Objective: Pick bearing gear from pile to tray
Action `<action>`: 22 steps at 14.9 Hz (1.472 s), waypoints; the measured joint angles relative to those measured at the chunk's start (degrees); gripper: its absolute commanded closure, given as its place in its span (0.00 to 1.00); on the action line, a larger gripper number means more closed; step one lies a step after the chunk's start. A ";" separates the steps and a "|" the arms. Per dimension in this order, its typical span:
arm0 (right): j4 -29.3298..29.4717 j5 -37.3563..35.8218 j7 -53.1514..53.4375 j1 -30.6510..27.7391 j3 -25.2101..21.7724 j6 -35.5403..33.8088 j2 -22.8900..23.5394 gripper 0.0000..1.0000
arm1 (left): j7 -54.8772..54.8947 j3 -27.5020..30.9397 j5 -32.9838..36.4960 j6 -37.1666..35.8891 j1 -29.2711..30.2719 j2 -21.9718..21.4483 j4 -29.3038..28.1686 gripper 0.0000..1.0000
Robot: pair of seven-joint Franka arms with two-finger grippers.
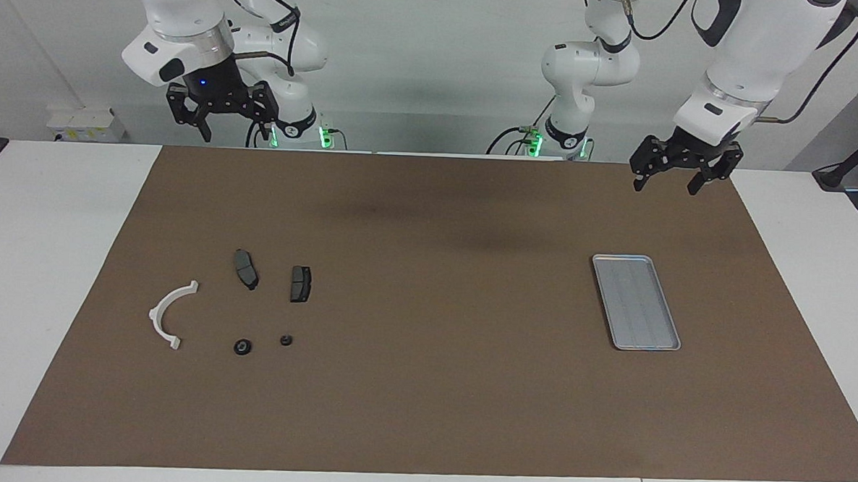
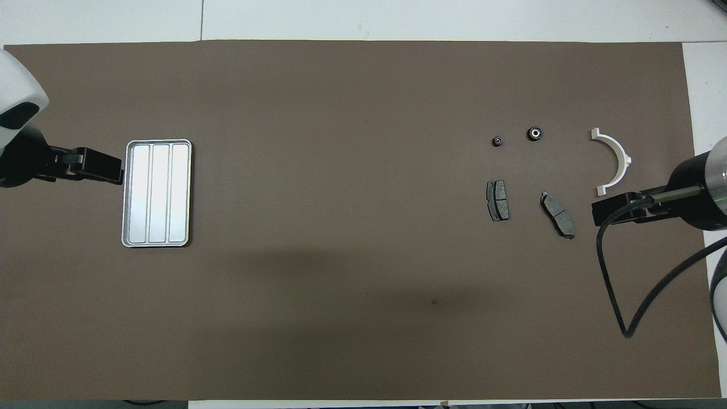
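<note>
Lying long axis toward the robots, tray (image 1: pixel 636 302) (both end effectors spread).

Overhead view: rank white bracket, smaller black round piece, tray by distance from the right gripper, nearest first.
From the right gripper, open, up at its own end of the table:
1. White bracket, right beside it in this view.
2. Smaller black round piece, in the pile, toward the middle.
3. Tray, at the left arm's end, by the waiting left gripper.
</note>
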 measured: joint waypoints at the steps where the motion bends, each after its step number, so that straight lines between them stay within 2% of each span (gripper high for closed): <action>1: 0.00 0.00 0.00 0.00 0.00 0.00 0.00 0.00 | 0.00 0.00 0.00 0.01 0.00 0.00 0.00 0.00; 15: 0.12 0.00 -0.02 -0.01 -0.03 0.77 -0.01 0.00 | 0.00 0.10 0.00 1.27 0.04 0.00 -0.01 0.00; 19: -1.39 0.00 -0.02 0.06 0.08 4.53 0.11 0.00 | 0.00 0.10 0.00 1.28 0.04 0.00 -0.01 0.00; 22: -6.05 0.00 0.00 0.05 0.05 12.19 1.81 0.00 | 0.00 0.10 0.00 1.31 0.04 0.00 -0.01 0.00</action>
